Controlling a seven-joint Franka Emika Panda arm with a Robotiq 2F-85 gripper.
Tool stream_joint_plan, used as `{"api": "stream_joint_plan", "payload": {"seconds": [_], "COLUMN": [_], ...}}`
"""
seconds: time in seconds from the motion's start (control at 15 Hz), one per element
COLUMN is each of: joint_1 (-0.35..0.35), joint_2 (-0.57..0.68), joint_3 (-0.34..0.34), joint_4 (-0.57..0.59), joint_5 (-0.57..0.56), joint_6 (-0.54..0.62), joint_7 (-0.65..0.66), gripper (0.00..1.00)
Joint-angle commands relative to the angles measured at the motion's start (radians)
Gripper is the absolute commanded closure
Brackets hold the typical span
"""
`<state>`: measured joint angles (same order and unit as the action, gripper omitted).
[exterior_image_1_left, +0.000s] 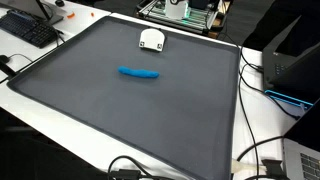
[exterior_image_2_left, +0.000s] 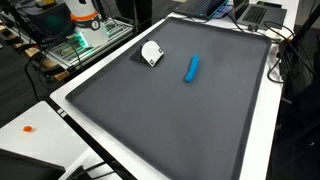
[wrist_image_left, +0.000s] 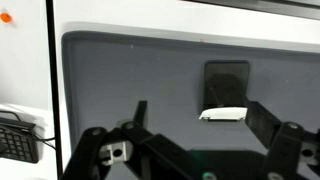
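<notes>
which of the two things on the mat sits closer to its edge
The small white object, which lies close to the edge of the mat. The long blue one lies further in, toward the middle.

A mat (exterior_image_1_left: 180, 130) covers most of the counter (exterior_image_2_left: 45, 115). A pen-shaped object (exterior_image_1_left: 139, 73) lies near the mat's middle. A small device (exterior_image_1_left: 151, 40) sits apart from it, near one mat edge. A keyboard (exterior_image_1_left: 30, 30) lies off the mat by a counter corner.

gripper (wrist_image_left: 196, 108) w/ jaws wide apart
</notes>
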<state>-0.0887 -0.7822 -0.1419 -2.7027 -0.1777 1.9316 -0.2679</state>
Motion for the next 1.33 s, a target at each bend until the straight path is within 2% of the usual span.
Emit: {"api": "stream_joint_plan", "payload": {"seconds": [0.0,0.13,0.53,0.8,1.27], "joint_1": [0.006,0.006,0.04,0.04,0.031], "joint_2": [0.0,0.008,0.114,0.197,0.352], "joint_3": [-0.005,0.011,0.175,0.247,0.275], "joint_4": [0.002,0.001,0.0,-0.005,-0.026], "joint_5": [-0.003,0.008,0.234,0.343,0.466], "joint_6": [-0.003,-0.002,0.04,0.126,0.283], "joint_7": [0.004,0.04,0.463,0.681,0.969], "gripper": [0.0,0.0,0.0,0.0,0.0]}}
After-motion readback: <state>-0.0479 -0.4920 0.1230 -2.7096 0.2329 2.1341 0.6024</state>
